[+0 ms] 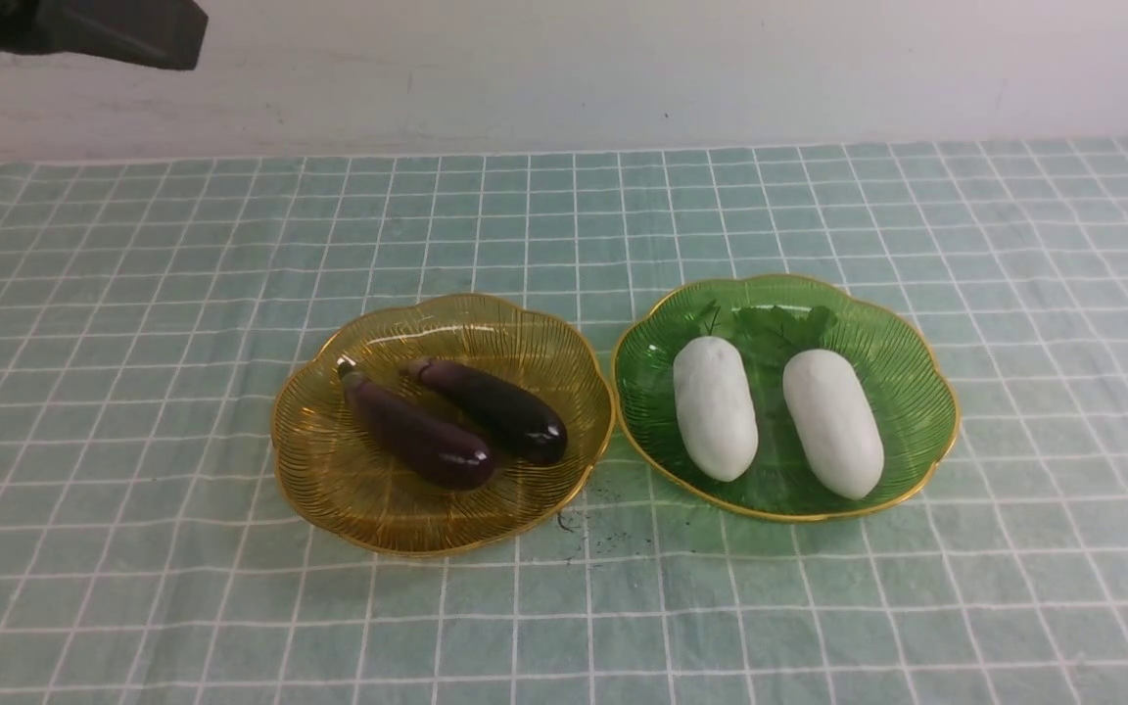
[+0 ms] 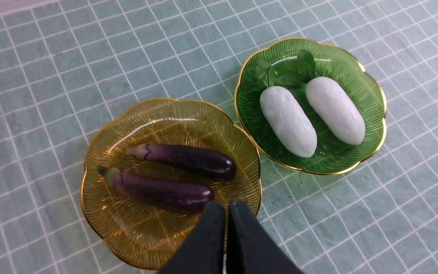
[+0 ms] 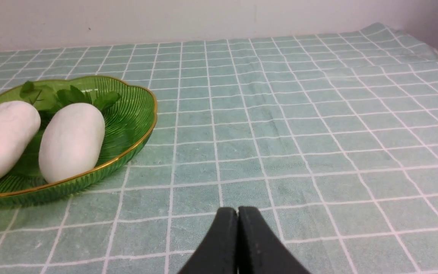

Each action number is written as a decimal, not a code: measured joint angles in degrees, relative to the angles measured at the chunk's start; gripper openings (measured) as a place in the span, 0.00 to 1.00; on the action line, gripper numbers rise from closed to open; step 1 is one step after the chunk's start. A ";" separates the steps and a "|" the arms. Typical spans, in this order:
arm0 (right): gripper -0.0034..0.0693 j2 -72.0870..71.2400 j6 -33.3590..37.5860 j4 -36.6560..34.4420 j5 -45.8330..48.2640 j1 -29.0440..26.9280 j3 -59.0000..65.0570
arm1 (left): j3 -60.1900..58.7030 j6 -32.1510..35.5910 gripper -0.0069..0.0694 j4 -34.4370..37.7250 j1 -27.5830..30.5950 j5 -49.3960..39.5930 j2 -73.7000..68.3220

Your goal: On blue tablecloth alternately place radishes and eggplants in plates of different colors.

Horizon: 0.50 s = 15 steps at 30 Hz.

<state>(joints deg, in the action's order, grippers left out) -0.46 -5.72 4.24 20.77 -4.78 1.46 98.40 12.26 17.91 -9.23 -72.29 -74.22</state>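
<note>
Two dark purple eggplants lie side by side in the amber-yellow plate on the blue tablecloth. Two white radishes with green leaves lie in the green plate to its right. In the left wrist view my left gripper is shut and empty, high above the near rim of the amber plate, with both eggplants beyond it. In the right wrist view my right gripper is shut and empty, low over bare cloth beside the green plate.
A pale wall runs along the far edge of the cloth. A dark part of the left arm shows at the top left of the front view. Small dark specks lie on the cloth between the plates.
</note>
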 joint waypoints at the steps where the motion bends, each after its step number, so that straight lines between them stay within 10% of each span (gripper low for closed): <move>1: 0.03 0.00 0.00 0.00 0.00 0.00 0.00 | 0.00 0.00 0.08 0.12 0.00 0.00 1.14; 15: 0.03 0.00 0.00 -0.05 0.05 1.94 0.00 | 0.00 0.00 0.08 0.11 0.00 -0.94 5.75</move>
<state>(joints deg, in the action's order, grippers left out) -0.46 -5.72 4.20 20.82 -2.84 1.46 98.40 12.26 18.02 -9.23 -73.23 -68.47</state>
